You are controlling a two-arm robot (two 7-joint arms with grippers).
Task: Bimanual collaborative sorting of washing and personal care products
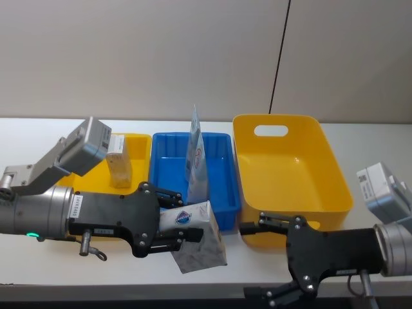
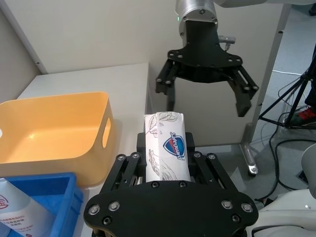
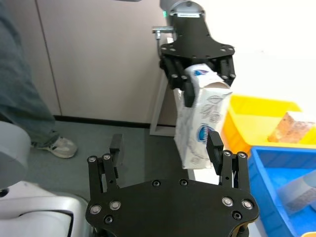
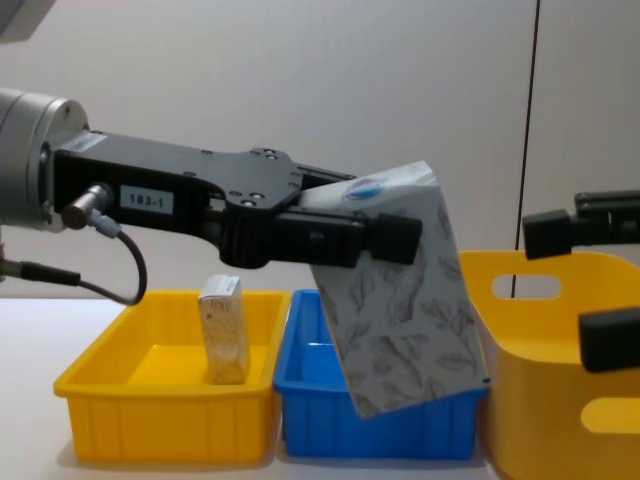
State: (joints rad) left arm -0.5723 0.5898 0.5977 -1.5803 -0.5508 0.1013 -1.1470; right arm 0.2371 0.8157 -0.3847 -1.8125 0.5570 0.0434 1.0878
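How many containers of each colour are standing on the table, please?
Yellow: 2, the yellow tray and the yellow basket
Blue: 1, the blue tray
Total: 3

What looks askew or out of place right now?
The white leaf-print pack hangs tilted from the left tool, gripped near its top end. The right tool is open, facing it. Nothing looks spilled or damaged.

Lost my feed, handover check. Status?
Left tool shut on white pack, held aloft in front of blue tray. Right tool open, facing pack. Nothing between.
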